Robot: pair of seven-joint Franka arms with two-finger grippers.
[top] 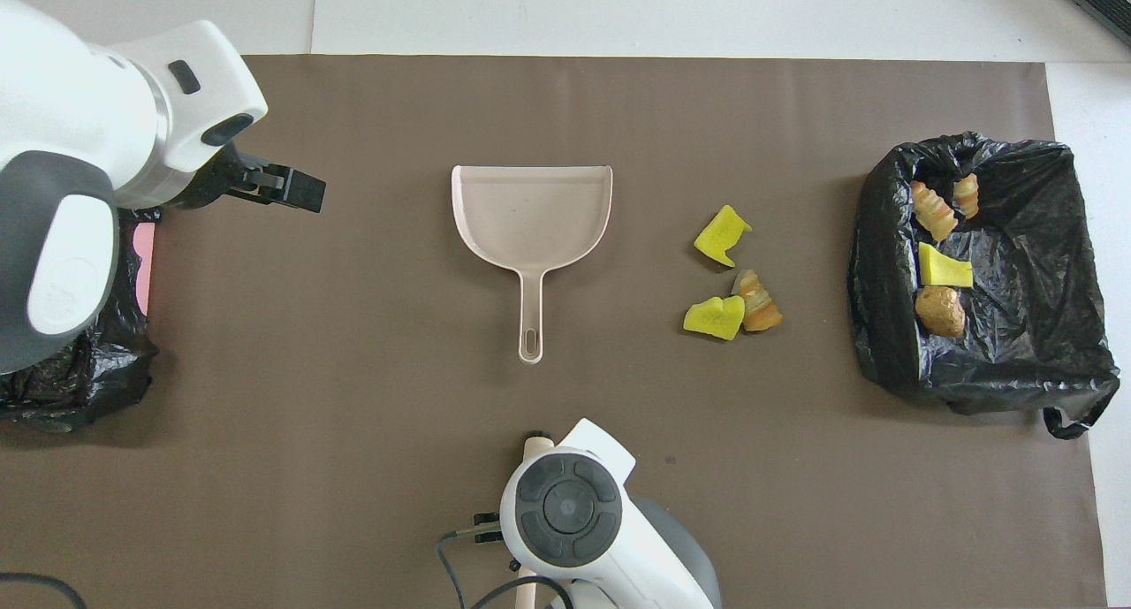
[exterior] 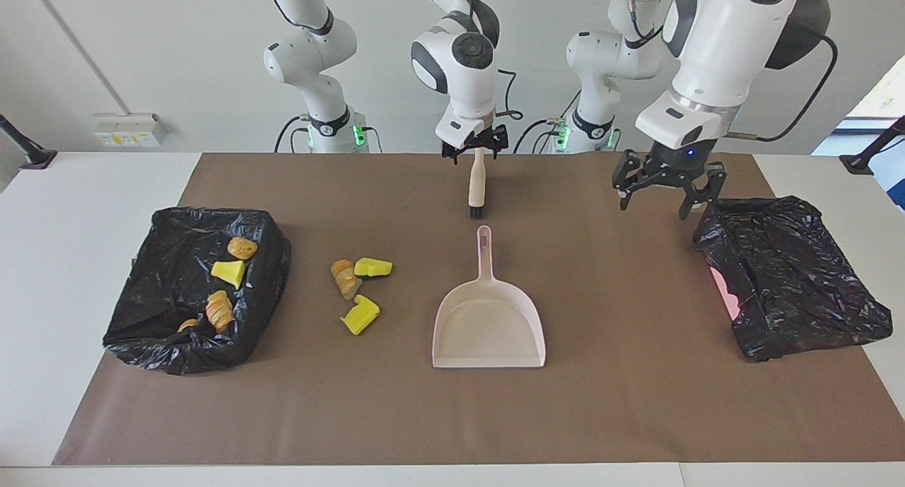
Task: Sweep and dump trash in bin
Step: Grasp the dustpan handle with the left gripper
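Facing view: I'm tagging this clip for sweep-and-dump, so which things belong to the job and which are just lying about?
Job: loose trash pieces, dustpan, brush, open black-lined bin with trash already in it.
Lying about: bundled black bag at the left arm's end, brown mat.

facing: high, across table, toward robots | overhead: steeply down | shared: dustpan (exterior: 488,322) (top: 531,213)
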